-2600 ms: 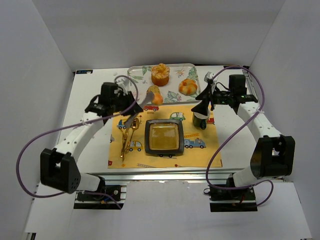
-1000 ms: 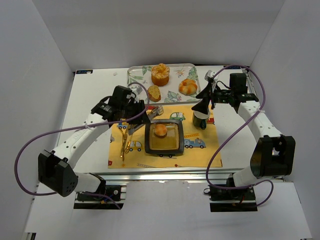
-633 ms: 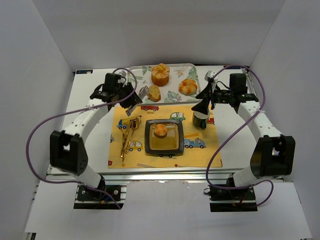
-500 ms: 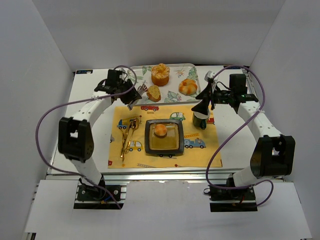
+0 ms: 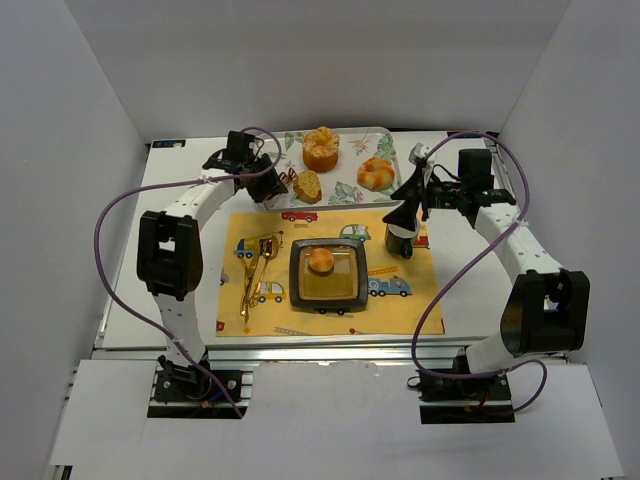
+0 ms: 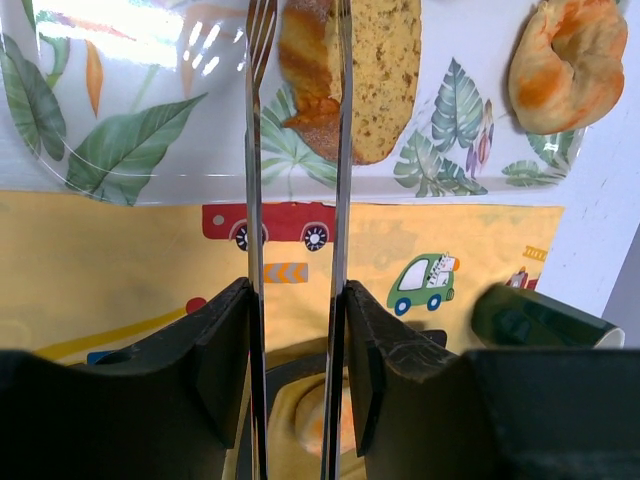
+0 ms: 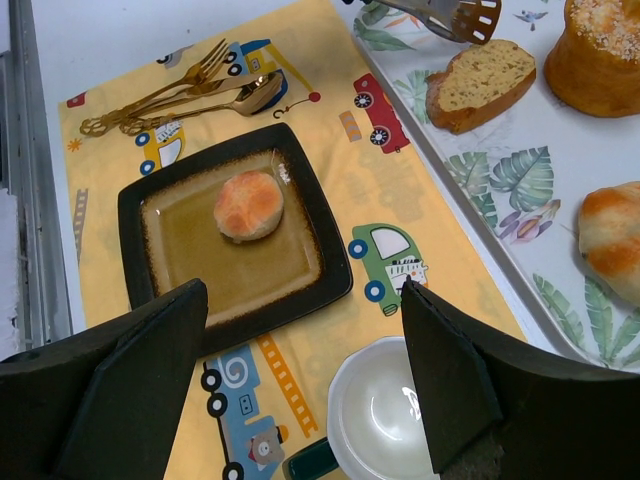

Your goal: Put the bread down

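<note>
My left gripper (image 5: 258, 172) is shut on metal tongs (image 6: 254, 150). In the left wrist view the two tong arms reach over the crust side of a bread slice (image 6: 365, 70) on the leaf-print tray (image 5: 345, 192). The tong tips (image 7: 455, 18) sit just beside that slice (image 7: 482, 85); I cannot tell if they touch it. A small round bun (image 5: 321, 260) lies on the black square plate (image 5: 297, 292), also in the right wrist view (image 7: 250, 205). My right gripper (image 5: 408, 205) is open and empty above a white-lined mug (image 7: 425, 425).
A tall muffin (image 5: 321, 148) and a glazed roll (image 5: 376, 173) sit on the tray. Gold cutlery (image 5: 255, 272) lies on the yellow car-print placemat (image 5: 400, 310), left of the plate. The mug (image 5: 401, 240) stands right of the plate.
The left arm carried the round bun from the tray to the plate, released it, then swung back to the tray. The tongs now sit at the bread slice. The right arm has not moved.
</note>
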### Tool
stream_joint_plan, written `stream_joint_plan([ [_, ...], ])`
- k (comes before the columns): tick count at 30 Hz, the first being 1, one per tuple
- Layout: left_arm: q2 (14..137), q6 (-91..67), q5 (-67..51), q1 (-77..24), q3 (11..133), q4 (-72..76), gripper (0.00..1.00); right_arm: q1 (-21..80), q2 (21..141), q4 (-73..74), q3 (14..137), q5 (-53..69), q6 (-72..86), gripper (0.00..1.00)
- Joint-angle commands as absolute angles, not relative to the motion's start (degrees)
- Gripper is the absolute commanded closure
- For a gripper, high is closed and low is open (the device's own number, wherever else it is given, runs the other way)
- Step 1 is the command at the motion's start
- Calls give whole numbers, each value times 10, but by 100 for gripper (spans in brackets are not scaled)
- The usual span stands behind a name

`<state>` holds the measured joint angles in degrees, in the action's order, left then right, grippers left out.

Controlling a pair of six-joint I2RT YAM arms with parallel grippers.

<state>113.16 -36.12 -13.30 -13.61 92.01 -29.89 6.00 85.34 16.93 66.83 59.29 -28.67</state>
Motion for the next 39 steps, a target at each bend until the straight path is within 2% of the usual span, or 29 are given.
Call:
stream_joint_plan([
  [1,1121,-350,-155,-133,945,-294,50,57,843,154,667,606,-282,17],
  [9,1118,-342,-181,-133,924,-292,49,57,846,155,670,608,-280,17],
  [20,1149,-281,-162,-141,961,-382,49,57,846,149,671,611,-273,17],
  [26,1166,-290,-187,-153,969,-369,55,57,846,148,671,610,-272,17],
  [29,1170,-294,-197,-155,971,-366,62,57,842,148,669,608,-273,17],
  [37,1155,-301,-203,-153,974,-362,99,56,836,151,664,608,-277,17],
  [39,1141,-308,-202,-150,972,-352,100,56,833,154,662,609,-280,17],
])
